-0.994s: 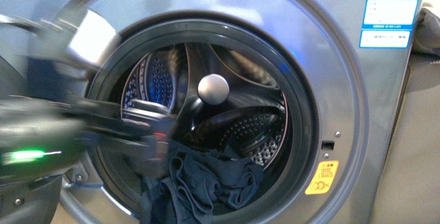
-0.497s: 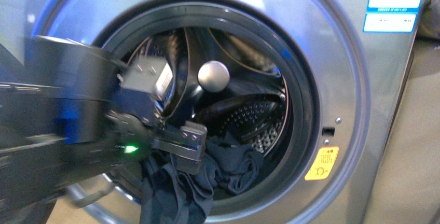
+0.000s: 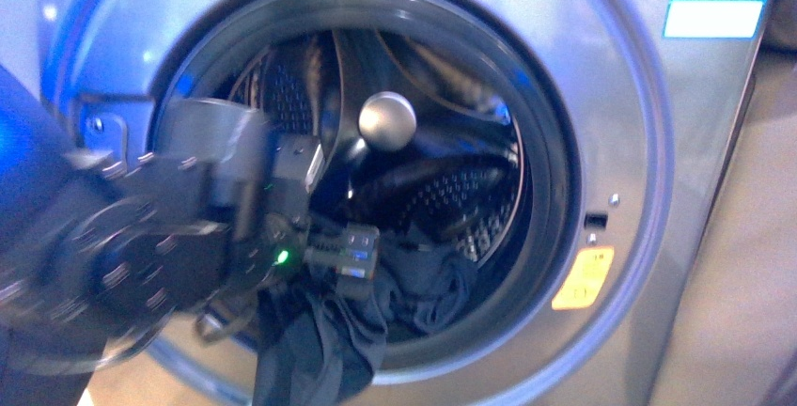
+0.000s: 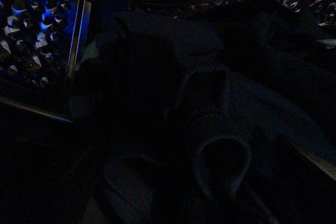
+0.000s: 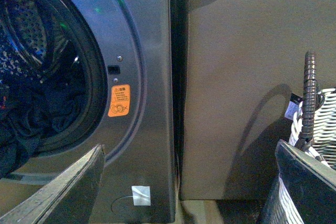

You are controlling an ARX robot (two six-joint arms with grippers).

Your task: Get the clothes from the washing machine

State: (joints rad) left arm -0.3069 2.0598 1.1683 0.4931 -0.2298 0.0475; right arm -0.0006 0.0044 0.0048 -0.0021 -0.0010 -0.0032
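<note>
Fingers (image 3: pixel 359 242) of the left gripper (image 3: pixel 344 257) reach into the round mouth and sit at or just above the dark navy-blue, thin fabric clothes (image 3: pixel 418 286). Motion blur hides whether they are parted or pinched on cloth, so I cannot tell. The left wrist view is dark.

These clothes lie in a loose heap at the front of the drum floor, with one fold spilling down over the lower door seal (image 3: pixel 489 331). They look light, limp and quick to slide apart. A pinch on a raised, bunched ridge near the top of the heap would likely lift more than a grab at a flat edge. The hanging fold may drag on the seal.

Around the heap is the perforated steel drum (image 3: pixel 456 190), set in the grey metallic front-loading washing machine (image 3: pixel 639 143) with its yellow sticker (image 3: pixel 583 279). Off to the side, the right gripper (image 5: pixel 189 150) hangs with its fingers (image 5: pixel 68 184) spread wide and nothing between them, near the grey-and-white woven basket (image 5: pixel 323 114).
</note>
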